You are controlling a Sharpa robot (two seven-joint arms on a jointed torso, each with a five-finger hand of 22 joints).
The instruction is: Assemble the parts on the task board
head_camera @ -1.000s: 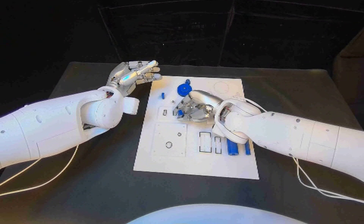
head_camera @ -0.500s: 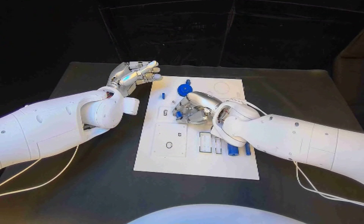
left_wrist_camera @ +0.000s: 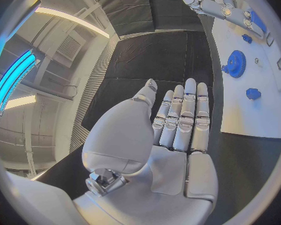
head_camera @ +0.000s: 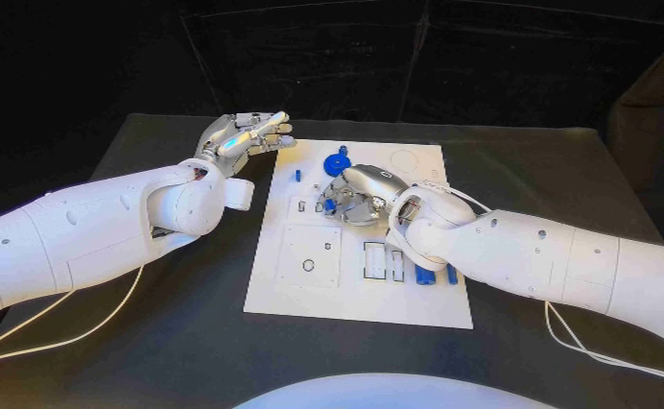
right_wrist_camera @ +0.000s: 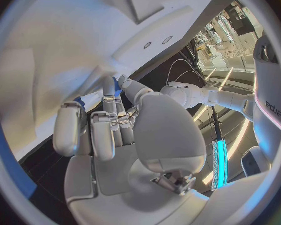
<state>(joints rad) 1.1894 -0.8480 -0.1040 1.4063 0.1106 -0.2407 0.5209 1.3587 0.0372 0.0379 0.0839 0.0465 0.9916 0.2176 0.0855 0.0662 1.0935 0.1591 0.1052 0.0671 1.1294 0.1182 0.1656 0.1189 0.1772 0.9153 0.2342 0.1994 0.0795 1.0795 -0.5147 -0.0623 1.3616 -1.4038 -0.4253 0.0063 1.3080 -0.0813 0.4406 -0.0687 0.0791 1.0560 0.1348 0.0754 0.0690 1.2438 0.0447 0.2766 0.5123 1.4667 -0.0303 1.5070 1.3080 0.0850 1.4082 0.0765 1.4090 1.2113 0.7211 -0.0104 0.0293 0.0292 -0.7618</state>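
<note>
— Fingers on the right hand (head_camera: 357,200): what are they doing?
— Curled down over the middle of the white board (head_camera: 312,284), near a small blue part (head_camera: 329,205); whether they grip it, I cannot tell.
— And the left hand (head_camera: 247,137)?
— Flat, fingers (left_wrist_camera: 185,116) straight and together, holding nothing, just off the board's far left corner above the worktop (head_camera: 166,332).
— Other parts?
— A blue gear (head_camera: 337,162) near the board's far edge, blue bars (head_camera: 425,275) toward its right edge.
</note>
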